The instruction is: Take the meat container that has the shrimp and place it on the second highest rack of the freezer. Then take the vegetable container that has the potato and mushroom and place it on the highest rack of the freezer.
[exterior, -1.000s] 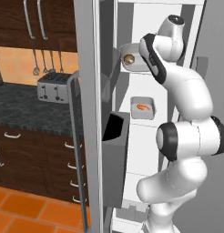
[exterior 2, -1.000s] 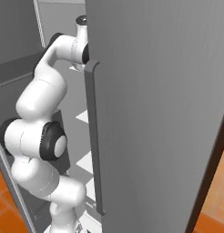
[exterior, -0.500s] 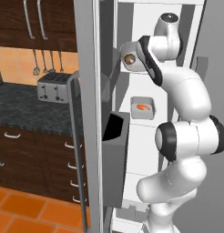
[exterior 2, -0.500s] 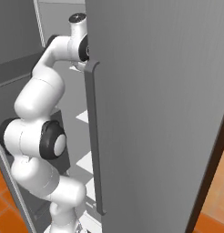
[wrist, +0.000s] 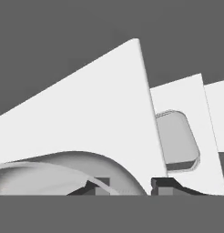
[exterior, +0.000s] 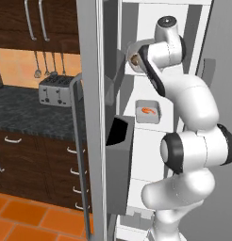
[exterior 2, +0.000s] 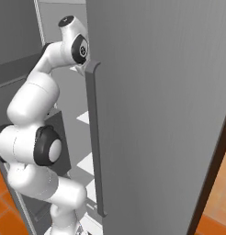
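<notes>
One tray with the shrimp (exterior: 148, 111) sits on a freezer (exterior: 96, 117) shelf; above it, the fingers (wrist: 127, 184) hold a grey tub (wrist: 50, 175) with the potato (exterior: 133, 60) at the highest rack (wrist: 86, 118).

Both base views behind the arm, sharing the freezer (exterior: 96, 117), hand view close over white shelves (wrist: 95, 118)

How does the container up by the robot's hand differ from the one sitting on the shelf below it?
The upper container is up at the highest rack, partly hidden behind the arm, and shows something brown inside. The lower container stands in full view one shelf down and holds an orange shrimp. The upper one sits at the robot's wrist, the lower one clear of the arm. Both are small pale tubs inside the freezer.
</notes>
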{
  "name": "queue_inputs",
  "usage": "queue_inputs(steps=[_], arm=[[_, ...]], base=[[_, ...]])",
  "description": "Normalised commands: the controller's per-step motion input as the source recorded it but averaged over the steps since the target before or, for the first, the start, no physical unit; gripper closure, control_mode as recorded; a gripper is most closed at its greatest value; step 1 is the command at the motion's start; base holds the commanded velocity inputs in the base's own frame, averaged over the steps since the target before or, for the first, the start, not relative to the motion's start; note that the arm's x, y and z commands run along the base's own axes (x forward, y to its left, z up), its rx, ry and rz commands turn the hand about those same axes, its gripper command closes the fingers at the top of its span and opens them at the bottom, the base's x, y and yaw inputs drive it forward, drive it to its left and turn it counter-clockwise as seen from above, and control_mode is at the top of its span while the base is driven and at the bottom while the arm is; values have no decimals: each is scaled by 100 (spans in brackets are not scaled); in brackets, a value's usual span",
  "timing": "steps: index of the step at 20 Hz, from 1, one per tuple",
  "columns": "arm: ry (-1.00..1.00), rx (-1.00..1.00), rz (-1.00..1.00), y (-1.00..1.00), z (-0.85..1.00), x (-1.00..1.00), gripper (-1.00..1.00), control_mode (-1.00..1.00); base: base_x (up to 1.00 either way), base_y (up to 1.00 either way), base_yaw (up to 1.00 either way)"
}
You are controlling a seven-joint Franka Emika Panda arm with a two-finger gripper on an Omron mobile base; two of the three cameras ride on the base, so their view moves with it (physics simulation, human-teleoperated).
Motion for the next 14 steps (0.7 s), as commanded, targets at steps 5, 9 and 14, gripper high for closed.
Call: queue_inputs(steps=[5,9,14], arm=[[-6,0,-20,0,-20,6,100,-100],[-2,0,-3,26,-22,47,100,-100],[0,0,0,26,-21,48,100,-100]], base=[[0,0,0],[0,0,0],[0,0,0]])
